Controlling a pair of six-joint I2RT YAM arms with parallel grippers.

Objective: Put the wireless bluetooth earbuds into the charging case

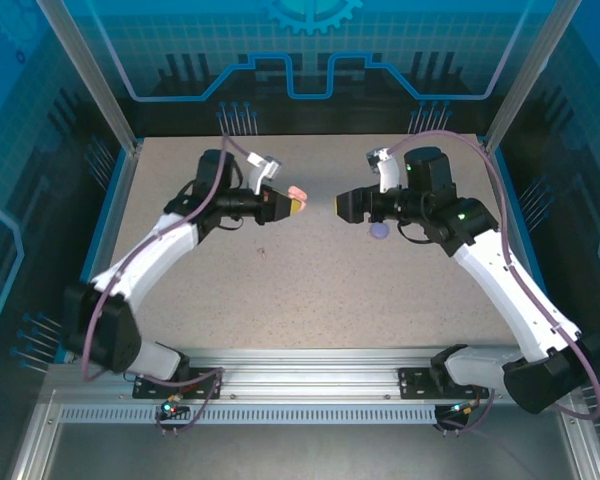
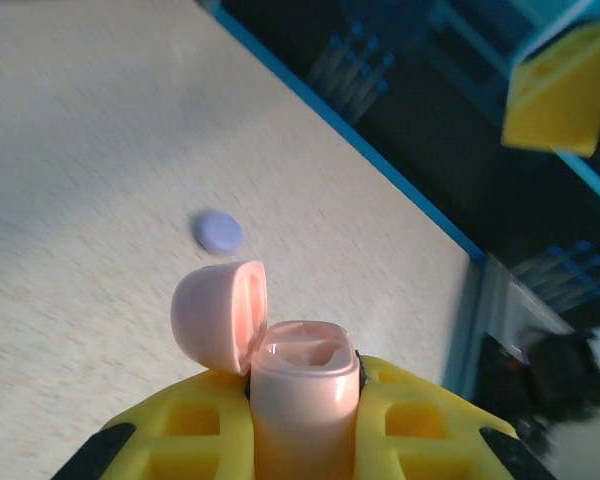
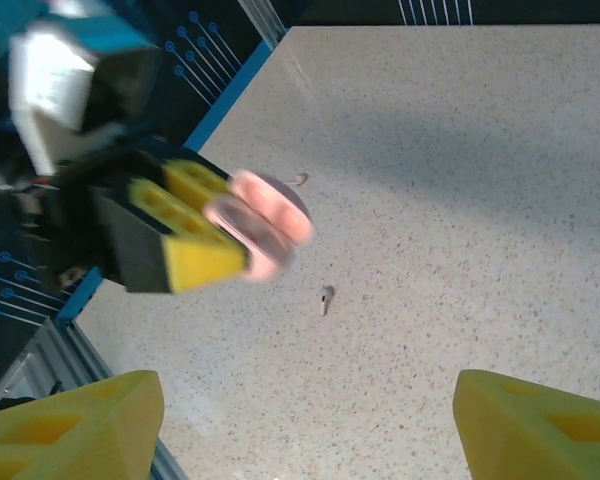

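My left gripper (image 2: 305, 390) is shut on a pink charging case (image 2: 302, 385), held above the table with its hinged lid (image 2: 212, 315) flipped open. In the top view this gripper (image 1: 296, 207) points right, and the case (image 1: 298, 192) sits at its tip. My right gripper (image 1: 337, 205) faces it across a small gap. Its yellow fingers (image 3: 75, 420) stand wide apart with nothing between them, so this gripper (image 3: 302, 405) is open. Two tiny pale earbuds (image 3: 326, 298) lie on the table, the second one (image 3: 298, 180) just past the held case (image 3: 265, 225). What is inside the case I cannot tell.
A round purple case (image 1: 379, 231) lies shut on the table beneath the right arm; the left wrist view shows this purple case (image 2: 218, 231) too. A blue rim (image 1: 117, 200) borders the speckled table (image 1: 310, 300), with a metal rail (image 1: 310, 385) along the near edge.
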